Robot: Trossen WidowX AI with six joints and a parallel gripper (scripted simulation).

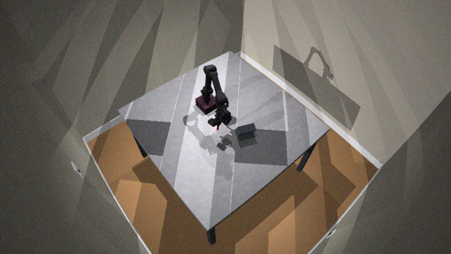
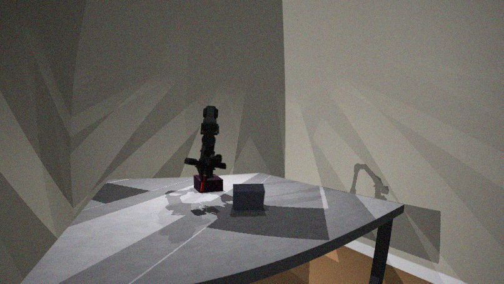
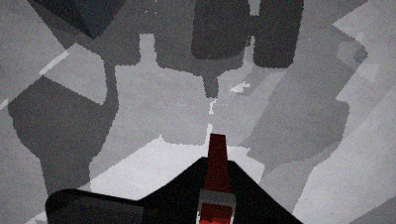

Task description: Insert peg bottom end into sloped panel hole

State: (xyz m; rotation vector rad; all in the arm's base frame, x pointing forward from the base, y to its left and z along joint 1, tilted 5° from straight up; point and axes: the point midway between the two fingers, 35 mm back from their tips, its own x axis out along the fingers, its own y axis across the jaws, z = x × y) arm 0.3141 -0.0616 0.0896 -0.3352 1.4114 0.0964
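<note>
A slim red peg (image 1: pixel 217 127) (image 2: pixel 202 184) (image 3: pixel 218 149) is held in my gripper (image 1: pixel 218 123) (image 2: pixel 203 176) (image 3: pixel 216 166), which is shut on it. The peg's lower end sticks out below the fingertips and hangs above the table, close to upright in the exterior view. The dark blue-grey block with the sloped panel (image 1: pixel 245 132) (image 2: pixel 248 197) stands to the right of the peg in the top and exterior views, apart from it. A corner of the block (image 3: pixel 93 17) shows at the top left of the wrist view. The hole cannot be made out in any view.
The arm's purple base (image 1: pixel 205 105) (image 2: pixel 216 184) stands behind the gripper. The grey table (image 1: pixel 195 189) (image 2: pixel 116 257) carries strong shadows of the arm and bright light bands. The table's edges lie well away from the block.
</note>
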